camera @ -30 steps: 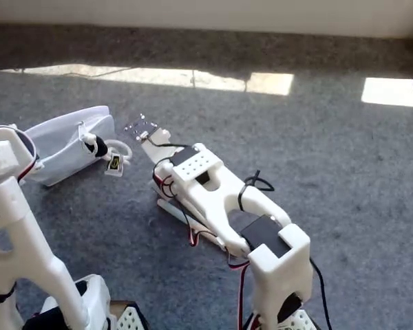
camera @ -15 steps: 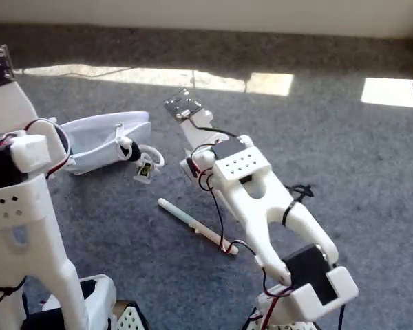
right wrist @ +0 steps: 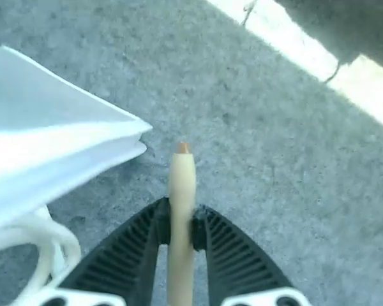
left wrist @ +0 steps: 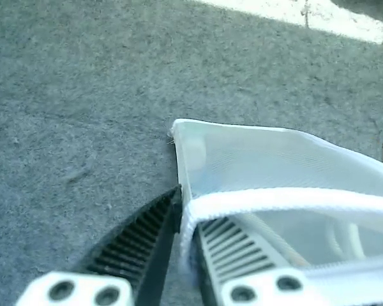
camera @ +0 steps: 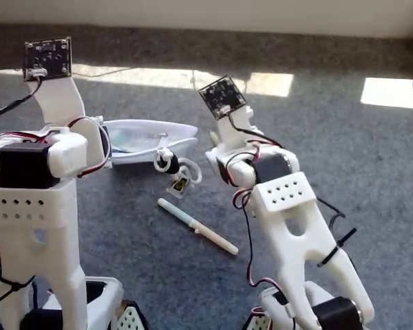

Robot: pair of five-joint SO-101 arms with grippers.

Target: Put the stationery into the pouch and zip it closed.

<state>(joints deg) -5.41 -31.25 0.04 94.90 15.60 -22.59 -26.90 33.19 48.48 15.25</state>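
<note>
- We are judging the task as being at an early-to-middle stage. The pouch (camera: 148, 137) is held up above the grey counter (camera: 344, 158) with its zip not yet drawn closed, and at least two pieces of stationery are sitting outside it.
- We are seeing a white pen (camera: 196, 225) lying loose on the counter, near the pouch and between the two arms, with nothing touching it.
- We are finding the left end effector (left wrist: 182, 207) clamped on the pouch's white rim, one finger on each side of the fabric, so the pouch is being pinned at that end.
- We are finding the right end effector (right wrist: 180, 213) closed around a beige pencil (right wrist: 181, 172), whose brown tip is pointing away from the fingers.
- We are placing that tip just beside the pouch's near corner, apart from it and outside the fabric. We are therefore counting this pencil as not yet inserted.
- We are noticing a white cord loop (right wrist: 41, 245) and a small tag (camera: 179, 183) hanging by the pouch's end nearest the pencil.
- We are making out faint shapes through the mesh in the left wrist view, but we cannot tell whether anything is lying inside.
- We are reckoning what is left to do: feeding in the held pencil, collecting the loose pen, then zipping the pouch.
</note>
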